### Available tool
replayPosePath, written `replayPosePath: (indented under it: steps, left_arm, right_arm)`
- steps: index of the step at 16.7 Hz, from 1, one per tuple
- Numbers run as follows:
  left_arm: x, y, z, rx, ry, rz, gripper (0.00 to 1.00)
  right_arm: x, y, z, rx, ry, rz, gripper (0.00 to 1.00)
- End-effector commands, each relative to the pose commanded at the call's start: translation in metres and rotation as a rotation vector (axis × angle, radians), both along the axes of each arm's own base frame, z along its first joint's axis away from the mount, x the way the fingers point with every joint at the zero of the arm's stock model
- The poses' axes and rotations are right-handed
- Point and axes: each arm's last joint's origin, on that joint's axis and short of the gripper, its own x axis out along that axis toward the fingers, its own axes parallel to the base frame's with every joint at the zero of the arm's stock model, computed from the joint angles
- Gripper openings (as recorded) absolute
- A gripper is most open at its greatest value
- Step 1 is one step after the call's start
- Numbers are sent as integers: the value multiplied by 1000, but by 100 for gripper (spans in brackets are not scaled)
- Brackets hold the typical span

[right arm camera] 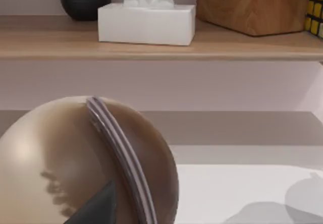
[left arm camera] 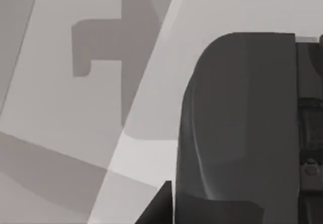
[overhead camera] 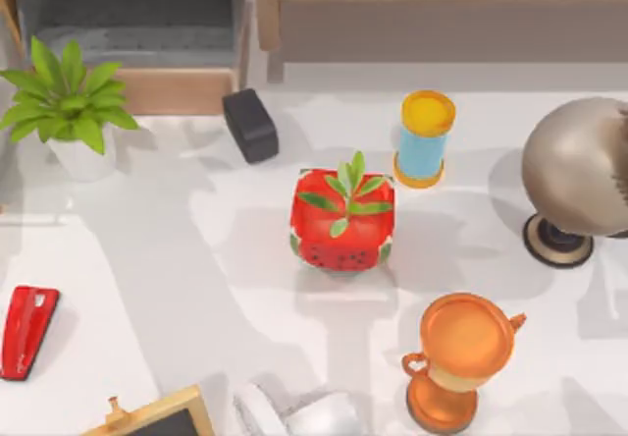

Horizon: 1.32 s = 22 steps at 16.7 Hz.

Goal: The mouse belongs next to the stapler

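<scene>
The red stapler (overhead camera: 27,330) lies flat near the table's left edge, towards the front. The mouse is out of the top view. A white object reaches in at the front edge, left of centre and well to the right of the stapler. One dark fingertip (left arm camera: 159,208) of my left arm shows in the left wrist view beside a large dark grey body (left arm camera: 237,123) over the white table. The right wrist view has a single dark fingertip (right arm camera: 96,206) close against a beige ball (right arm camera: 75,158).
A black block (overhead camera: 250,124) sits at the back. A red strawberry-patterned planter (overhead camera: 342,218) stands mid-table. Blue-and-yellow cylinder (overhead camera: 424,139), orange trophy (overhead camera: 461,357) and beige ball on a dark stand (overhead camera: 577,166) fill the right. Potted plant (overhead camera: 69,107) back left; framed board (overhead camera: 157,418) front left.
</scene>
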Motion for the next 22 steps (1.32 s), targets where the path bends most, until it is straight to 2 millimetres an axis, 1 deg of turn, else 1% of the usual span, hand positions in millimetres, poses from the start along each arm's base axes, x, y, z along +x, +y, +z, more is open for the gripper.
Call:
replayPosePath:
  steps: [2,5,7,9,12,14,17,20,22]
  left_arm:
    - [-7,-6,27,16,-46,12,0]
    - [-21,-30,65,31,-110,9,0]
    - [-33,-54,87,33,-145,-7,0]
    - [-47,-82,103,28,-173,-31,0]
    - [-73,-128,115,11,-200,-78,0]
    - [-94,-158,115,-5,-205,-114,0]
    - [-125,-198,100,-29,-186,-173,0]
    - [-157,-231,71,-45,-135,-232,0]
    - [-178,-248,47,-48,-86,-270,0]
  right_arm:
    - [0,0,0,0,0,0,100]
    - [0,0,0,0,0,0,100]
    - [0,0,0,0,0,0,100]
    - [0,0,0,0,0,0,100]
    - [0,0,0,0,0,0,100]
    - [0,0,0,0,0,0,100]
    - [0,0,0,0,0,0,100]
    - [0,0,0,0,0,0,100]
    - [0,0,0,0,0,0,100]
